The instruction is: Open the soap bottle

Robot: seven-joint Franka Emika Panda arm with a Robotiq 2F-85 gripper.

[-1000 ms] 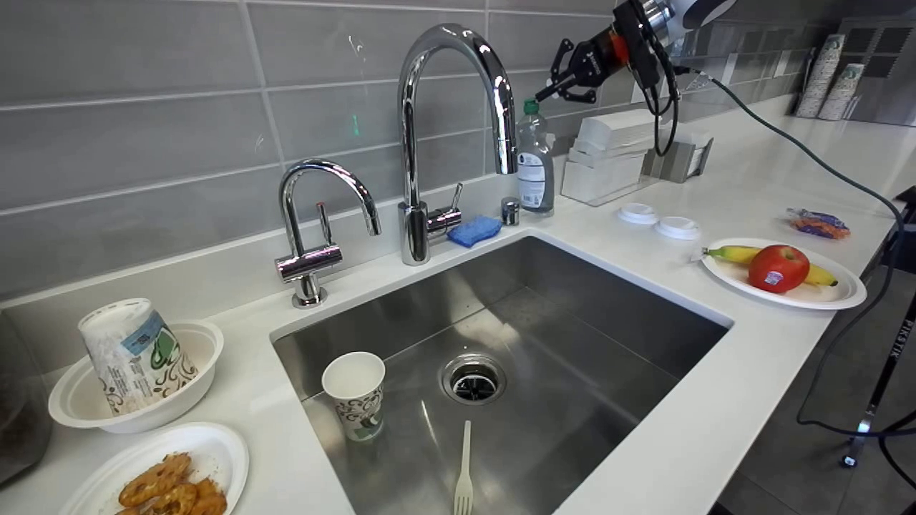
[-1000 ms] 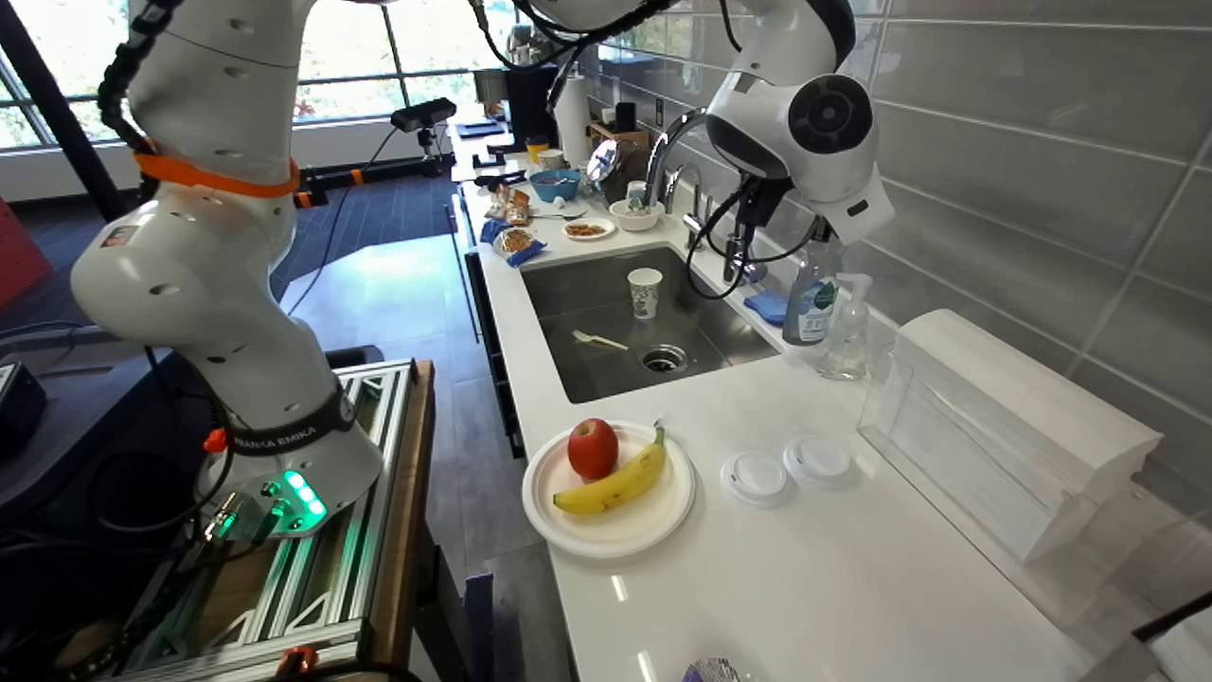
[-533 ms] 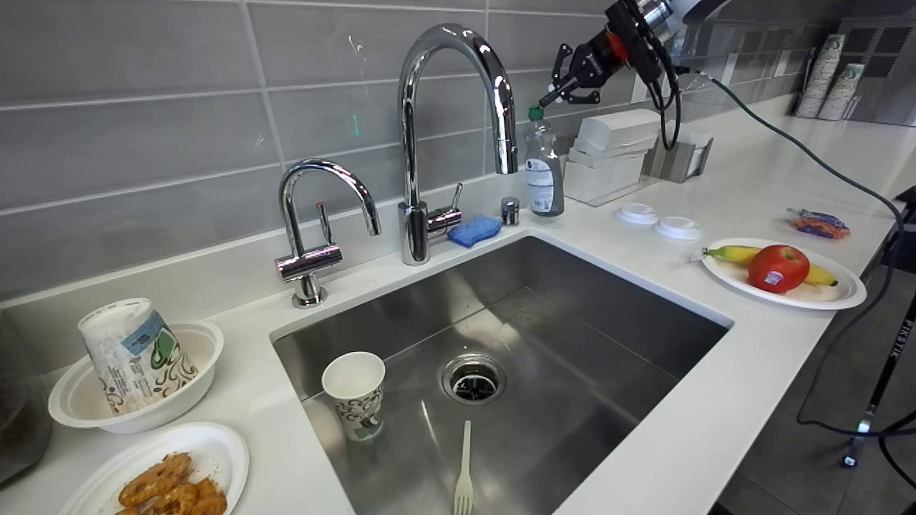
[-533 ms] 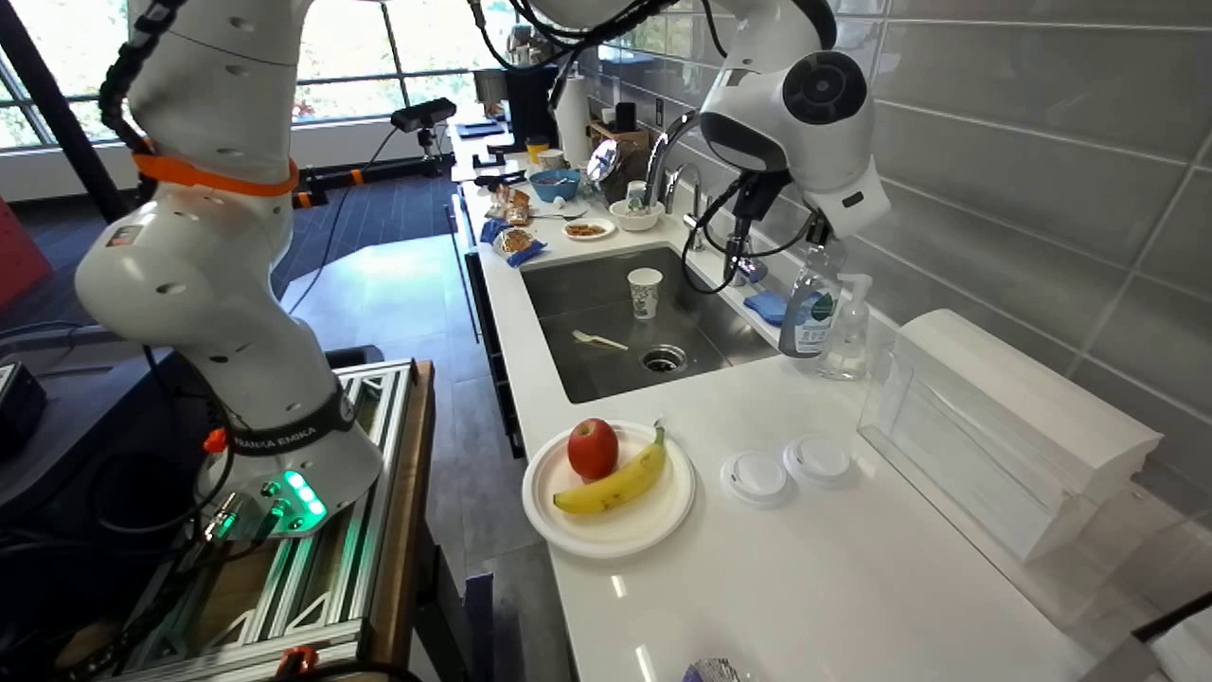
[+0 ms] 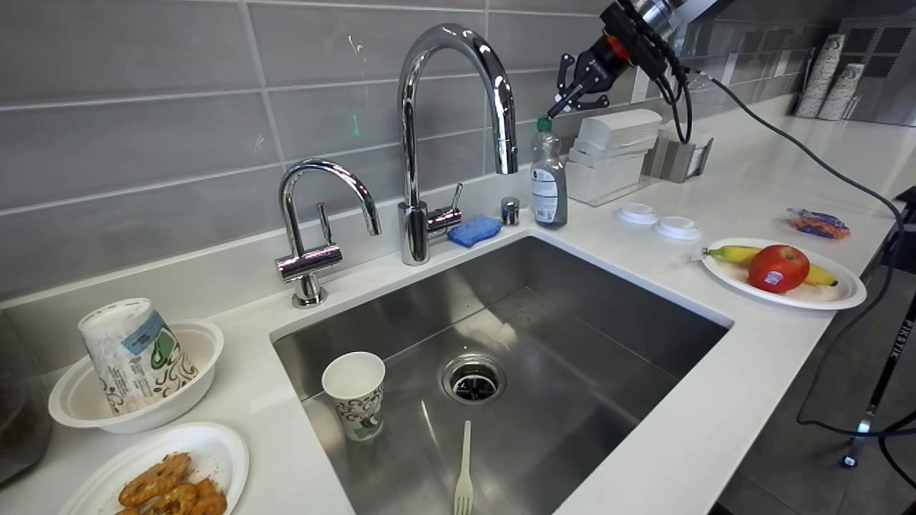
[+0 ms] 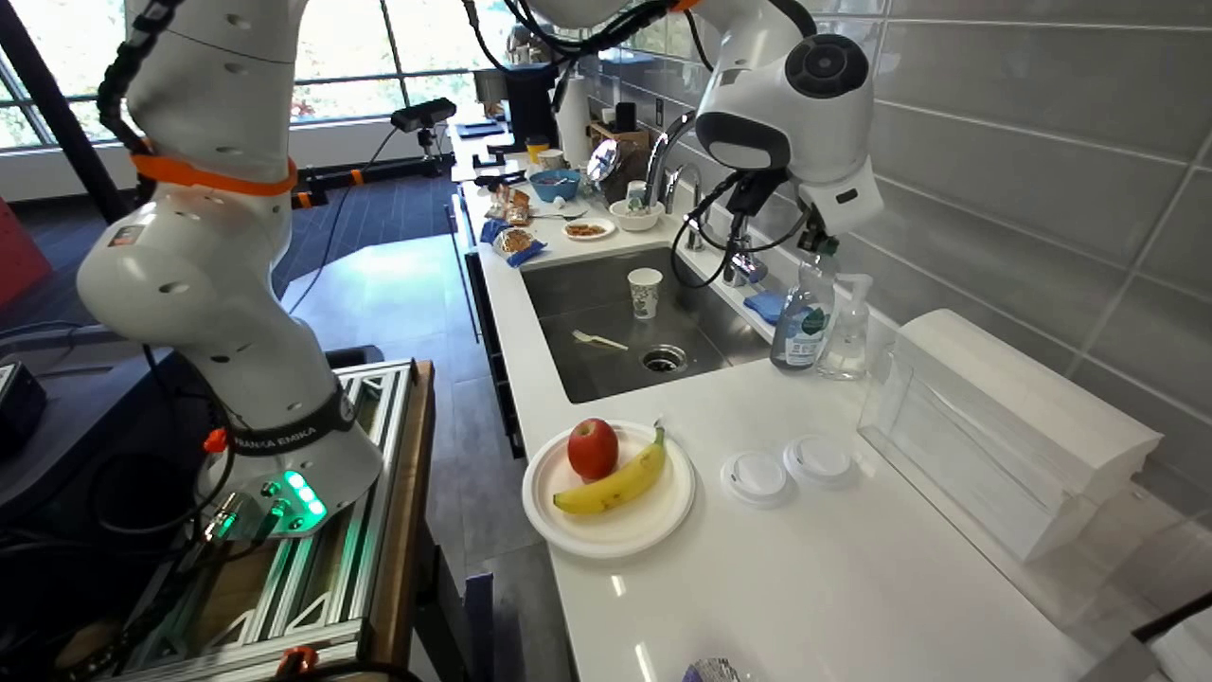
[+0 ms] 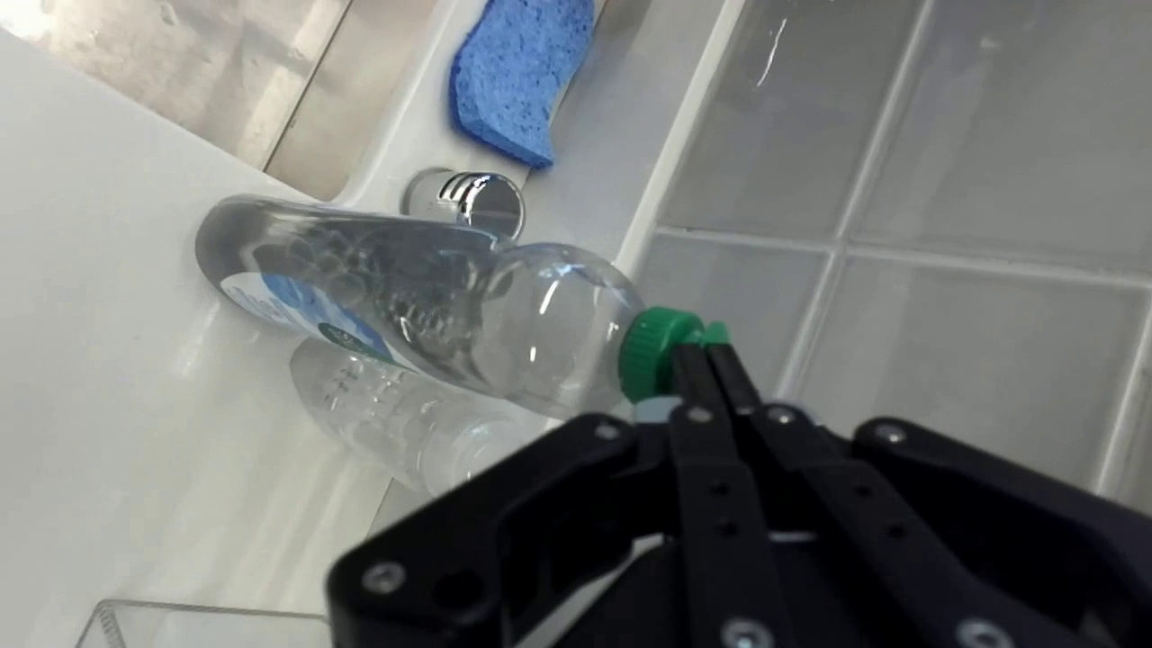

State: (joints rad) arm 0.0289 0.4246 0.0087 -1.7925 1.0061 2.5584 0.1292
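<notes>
The soap bottle [image 5: 549,182] stands roughly upright on the counter by the sink's back corner. It is translucent with greyish-blue contents, a pale label and a green top. It also shows in an exterior view [image 6: 803,322] and in the wrist view [image 7: 432,306]. My gripper [image 5: 552,114] reaches down at a slant to the green top. In the wrist view my gripper [image 7: 706,349] has its fingers almost together on the narrow tip of the green cap [image 7: 652,355]. A small green piece shows just beyond the fingertips. The exact contact is partly hidden by the fingers.
A clear pump bottle [image 6: 846,332] stands right beside the soap bottle. A boxy napkin holder [image 6: 1004,426], a blue sponge [image 5: 474,231], a metal knob [image 5: 510,212] and the tall faucet [image 5: 408,143] are nearby. The sink [image 5: 572,343] opens in front.
My gripper and the soap bottle have moved together, away from the wall and toward the robot's side. The arm has tilted more steeply downward over the green top.
</notes>
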